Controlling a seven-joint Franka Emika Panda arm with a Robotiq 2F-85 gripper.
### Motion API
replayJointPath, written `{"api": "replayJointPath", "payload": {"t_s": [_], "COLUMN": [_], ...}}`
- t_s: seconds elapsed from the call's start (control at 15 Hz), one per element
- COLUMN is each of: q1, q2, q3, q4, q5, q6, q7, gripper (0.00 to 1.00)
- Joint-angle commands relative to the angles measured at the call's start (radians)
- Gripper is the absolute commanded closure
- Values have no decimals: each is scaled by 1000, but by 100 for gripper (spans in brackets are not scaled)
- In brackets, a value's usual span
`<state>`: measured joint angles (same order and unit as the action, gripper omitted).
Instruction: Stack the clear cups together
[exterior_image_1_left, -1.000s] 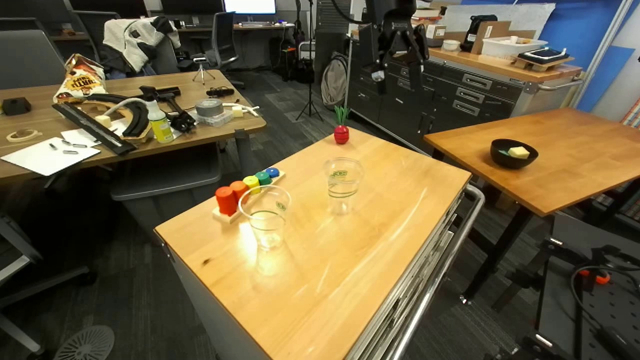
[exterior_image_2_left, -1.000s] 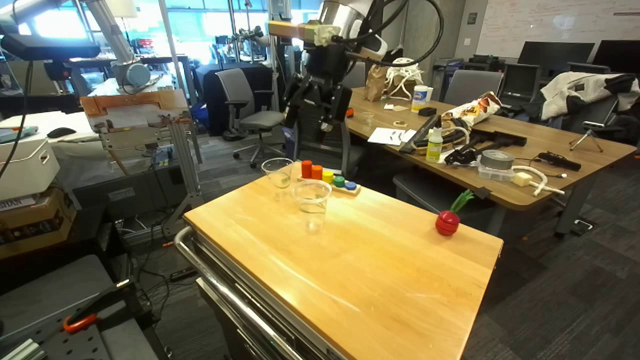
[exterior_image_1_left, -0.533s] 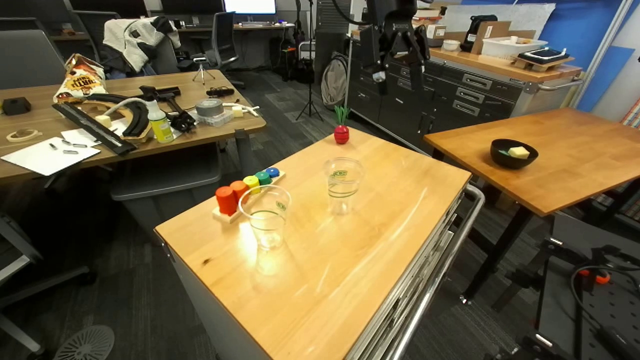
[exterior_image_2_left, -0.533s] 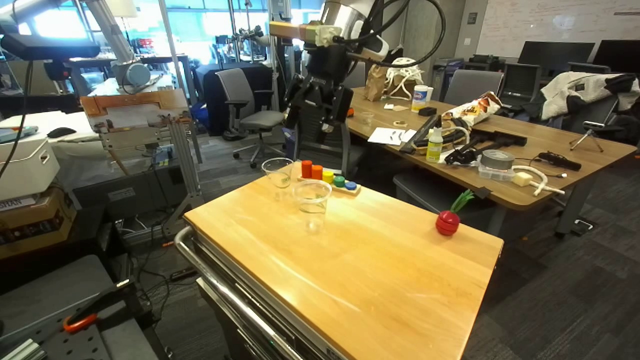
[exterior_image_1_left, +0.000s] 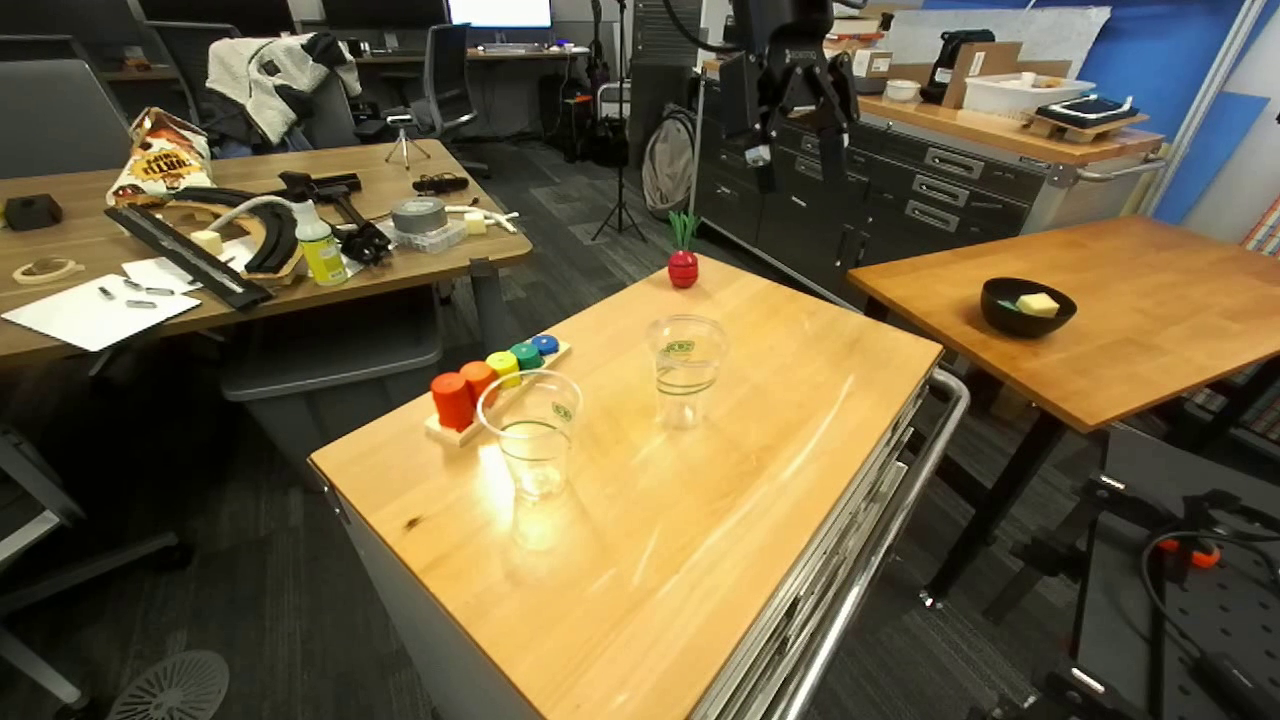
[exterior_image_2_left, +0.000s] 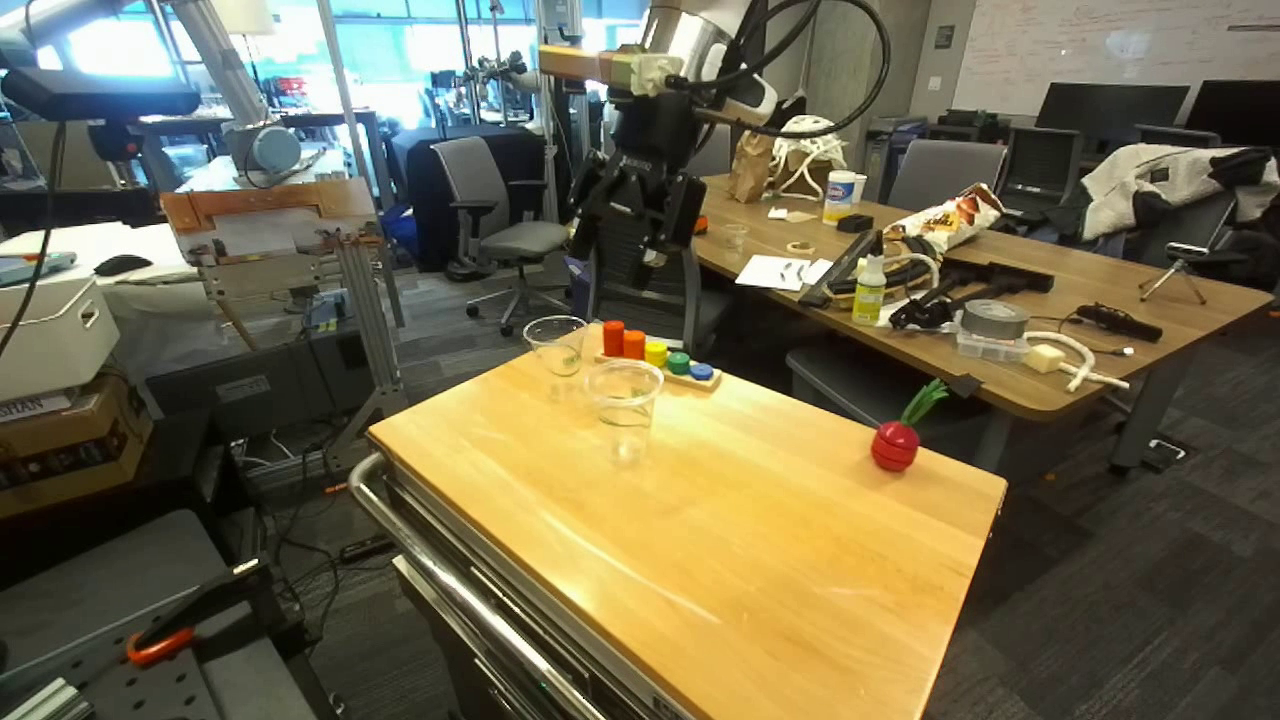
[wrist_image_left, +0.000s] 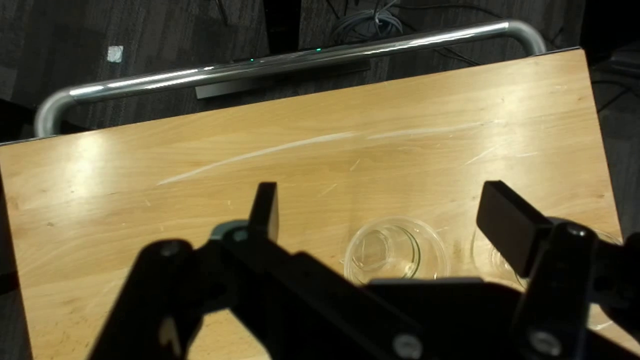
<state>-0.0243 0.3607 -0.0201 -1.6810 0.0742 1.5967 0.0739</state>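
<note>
Wrist view: looks down past the wide-spread hand (wrist_image_left: 379, 200) onto the table (wrist_image_left: 100, 200), with a metal bar (wrist_image_left: 290, 61) along one long edge.
Shows below the gap one clear cup (wrist_image_left: 395, 250), well in from the edges and cut off below by black parts of the hand, and a second clear cup (wrist_image_left: 486, 257) nearer a short edge, largely hidden behind a finger (wrist_image_left: 512, 230). In both exterior views, shows both cups upright, near each other yet apart, with the hand hanging higher, apart from them. In an exterior view, finds the second cup near the red end of a row of coloured blocks (exterior_image_1_left: 504, 362), along the long edge opposite the bar, and a green-topped red radish (exterior_image_1_left: 683, 270) by the corner at that edge's other end.
</note>
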Motion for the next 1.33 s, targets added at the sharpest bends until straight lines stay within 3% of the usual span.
{"api": "replayJointPath", "payload": {"t_s": [0.0, 0.67, 0.93, 1.2, 1.27], "q1": [24, 200, 223, 224, 223], "q2": [65, 435, 547, 624, 639], "q3": [15, 96, 93, 80, 78], "q4": [110, 489, 528, 574, 584], "q5": [-8, -79, -69, -74, -73], "q6": [-2, 39, 199, 284, 292], "q7": [7, -10, -1, 10, 9], "gripper": [0, 0, 0, 0, 18]}}
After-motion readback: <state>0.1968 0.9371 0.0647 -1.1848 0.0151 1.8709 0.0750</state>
